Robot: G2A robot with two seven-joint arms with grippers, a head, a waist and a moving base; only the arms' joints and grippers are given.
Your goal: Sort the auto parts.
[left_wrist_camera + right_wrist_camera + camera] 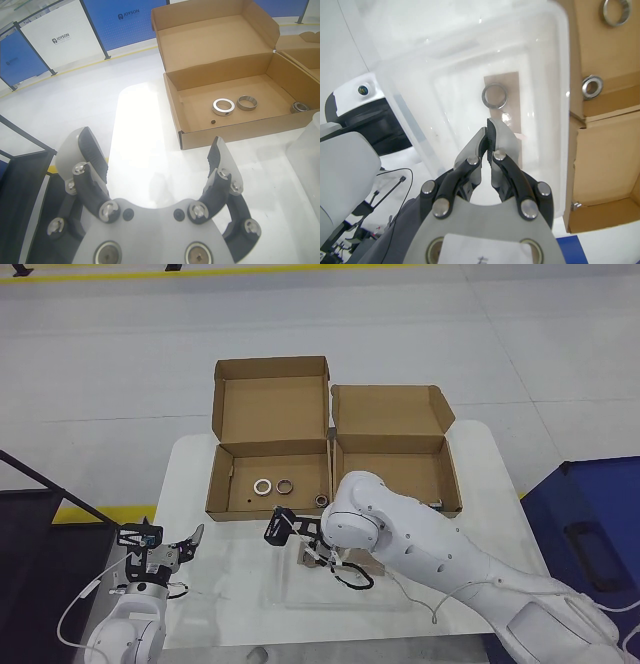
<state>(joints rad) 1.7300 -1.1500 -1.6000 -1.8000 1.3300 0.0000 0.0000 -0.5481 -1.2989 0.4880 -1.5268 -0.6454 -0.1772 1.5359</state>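
Cardboard makes up the two brown open-lidded boxes standing side by side on the white table (pixel 190 484). The left cardboard box (pixel 240 469) holds a bright silver collar ring (pixel 223 113), a grey tapered metal ring (pixel 247 108) just beside it, a dark roller bearing (pixel 299 107) near the corner next to the right cardboard box (pixel 410 469), and a small black screw (pixel 213 122). A clear plastic bin (pixel 545 62) sits in front of the boxes, with one grey metal ring (pixel 484 97) on its floor. The right gripper (pixel 488 125) hangs over the bin, fingers pressed together and holding nothing, tips near the ring but apart from it. The left gripper (pixel 150 135) hovers over the table's front left area, fingers spread wide.
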